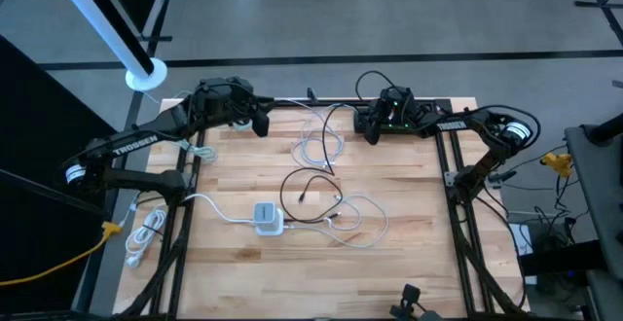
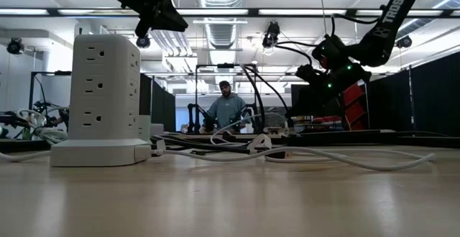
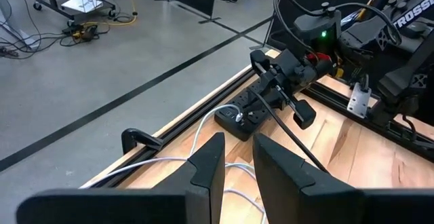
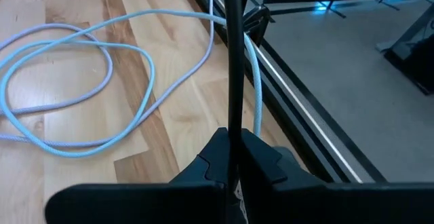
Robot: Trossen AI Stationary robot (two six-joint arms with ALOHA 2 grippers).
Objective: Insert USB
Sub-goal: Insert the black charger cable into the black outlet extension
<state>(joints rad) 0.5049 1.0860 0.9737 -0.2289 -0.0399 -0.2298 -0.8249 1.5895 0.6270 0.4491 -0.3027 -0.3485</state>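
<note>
Power tower [image 2: 100, 100] nearest low camera, standing mid-table [image 1: 409, 263], well apart from both arms. My right gripper [image 4: 230, 153] at far edge, clamped on black cable [image 4: 234, 54]; cable runs straight ahead from jaws. My left gripper [image 3: 237, 159] at far-left edge, narrow gap, holding nothing. Right arm nearer USB job; plug end not visible.

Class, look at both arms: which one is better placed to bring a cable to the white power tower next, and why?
Probably the right. Its end effector is already shut on the black cable, while the left end effector holds nothing. Both hang at the table's far edge, away from the power tower.
</note>
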